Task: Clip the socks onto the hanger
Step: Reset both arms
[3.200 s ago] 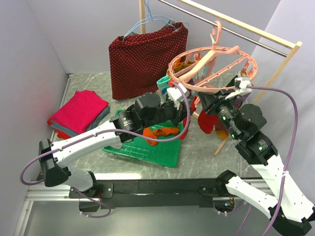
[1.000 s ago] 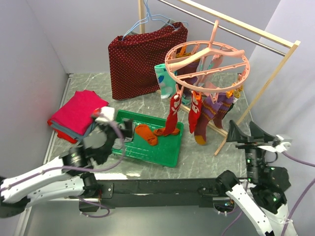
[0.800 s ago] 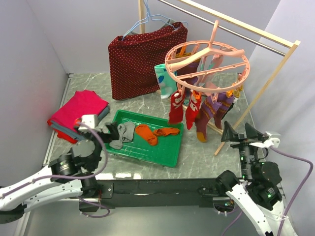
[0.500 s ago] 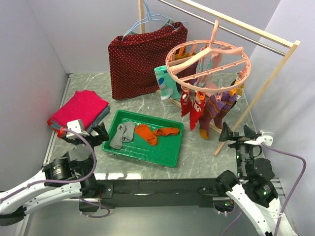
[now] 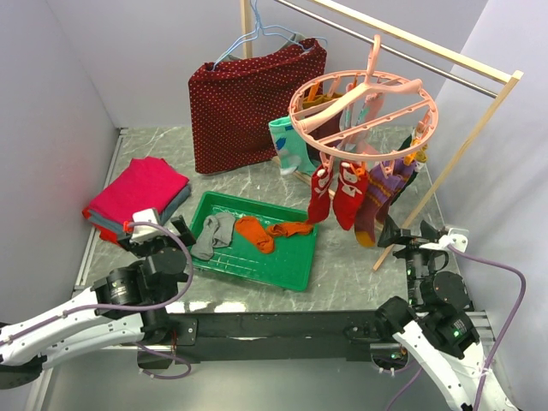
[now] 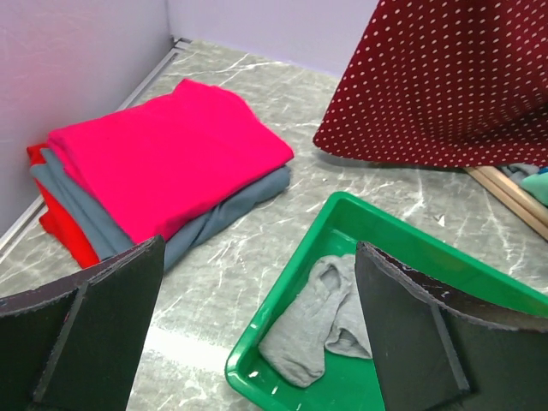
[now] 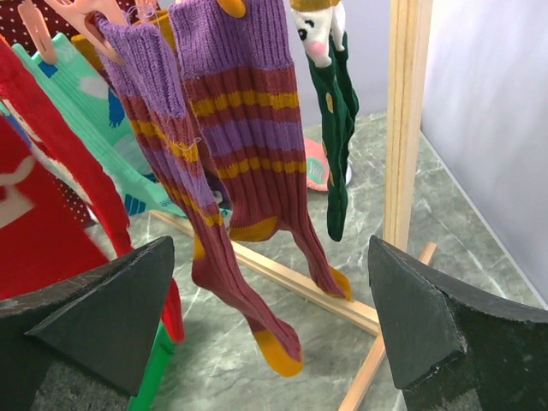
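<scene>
The salmon-pink hanger [image 5: 364, 120] hangs above and right of the green tray [image 5: 282, 264], with red socks [image 5: 349, 193] and purple-striped socks [image 7: 244, 111] clipped beneath it, while a grey sock [image 6: 317, 321] and orange socks [image 5: 254, 233] lie in the tray, and the left hand [image 5: 160, 235] just left of the tray and the right hand [image 5: 408, 235] well to its right both have fingers apart, empty.

Tray [image 5: 287, 257]: green, on the grey marbled bench [image 5: 360, 274].
Cloth stack [image 5: 141, 193]: folded, pink over grey and red, left of the tray.
Dotted cloth [image 5: 248, 98]: dark red, on a wire hanger [image 5: 257, 34] (light blue), at the back.
</scene>
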